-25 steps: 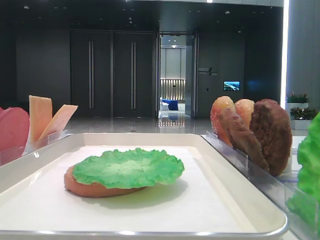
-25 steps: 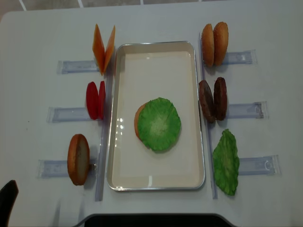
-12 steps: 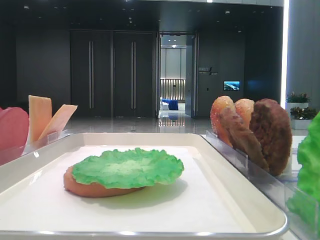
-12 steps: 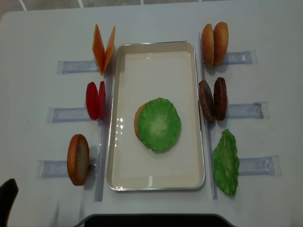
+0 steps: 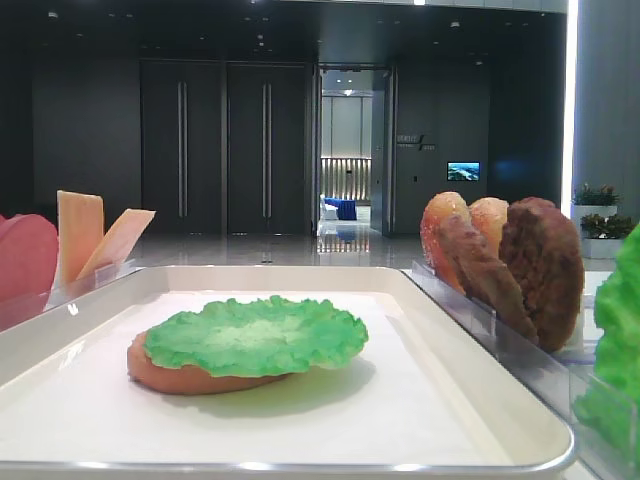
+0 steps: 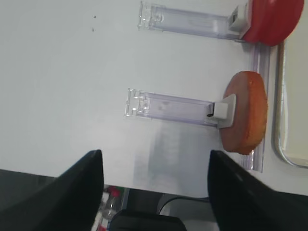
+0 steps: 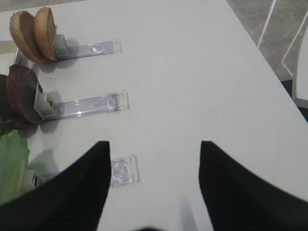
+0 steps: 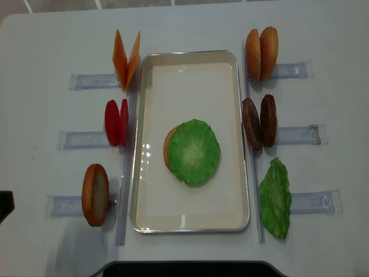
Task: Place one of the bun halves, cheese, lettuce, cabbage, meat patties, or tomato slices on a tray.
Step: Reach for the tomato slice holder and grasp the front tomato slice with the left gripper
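The white tray (image 8: 190,222) lies mid-table with a bun half (image 8: 168,147) under a green lettuce (image 8: 194,151) leaf. Left of the tray stand cheese (image 8: 125,57), tomato slices (image 8: 116,122) and another bun half (image 8: 95,194). On its right are bun halves (image 8: 261,53), meat patties (image 8: 259,122) and a second lettuce leaf (image 8: 275,198). Cabbage is out of view. My left gripper (image 6: 155,163) hangs open over the table's near left edge, beside the bun half (image 6: 246,111). My right gripper (image 7: 154,149) is open over bare table, right of the patties (image 7: 19,94).
Narrow clear plastic holders (image 8: 83,139) stick out sideways from each food pair, such as the one (image 6: 168,106) under the left bun and the one (image 7: 91,103) by the patties. The table's front edge runs just below my left gripper.
In the overhead view the dark tip of the left arm has slid up along the left edge and mostly out of frame. The food and the tray have not moved.
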You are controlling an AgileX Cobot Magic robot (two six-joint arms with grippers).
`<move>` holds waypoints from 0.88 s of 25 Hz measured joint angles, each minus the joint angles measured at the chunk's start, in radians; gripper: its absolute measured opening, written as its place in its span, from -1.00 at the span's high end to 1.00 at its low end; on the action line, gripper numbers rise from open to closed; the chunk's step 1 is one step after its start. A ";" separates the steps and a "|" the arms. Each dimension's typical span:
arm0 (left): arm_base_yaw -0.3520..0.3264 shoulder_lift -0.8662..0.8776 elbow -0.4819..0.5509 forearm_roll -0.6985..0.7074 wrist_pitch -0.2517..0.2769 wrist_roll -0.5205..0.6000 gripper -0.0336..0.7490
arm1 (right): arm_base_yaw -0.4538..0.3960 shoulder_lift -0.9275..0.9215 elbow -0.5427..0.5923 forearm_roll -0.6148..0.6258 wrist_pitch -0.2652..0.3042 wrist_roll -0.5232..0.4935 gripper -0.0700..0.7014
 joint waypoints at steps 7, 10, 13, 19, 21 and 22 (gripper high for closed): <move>0.000 0.370 -0.095 0.025 -0.002 0.015 -0.41 | 0.000 0.000 0.000 0.000 0.000 0.001 -0.20; 0.000 0.484 -0.138 0.025 -0.012 0.031 -0.41 | 0.000 0.000 0.000 0.000 -0.001 0.001 -0.20; 0.000 0.611 -0.208 0.027 -0.050 0.044 -0.41 | 0.000 0.000 0.000 0.000 -0.001 0.001 -0.20; 0.000 0.870 -0.409 0.028 -0.080 0.063 -0.41 | 0.000 0.000 0.000 0.000 -0.001 0.001 -0.20; 0.000 0.921 -0.463 0.014 -0.081 0.074 -0.41 | 0.000 0.000 0.000 0.000 -0.001 0.001 -0.20; 0.000 0.940 -0.486 -0.001 -0.081 0.078 -0.41 | 0.000 0.000 0.000 0.000 -0.001 0.001 -0.20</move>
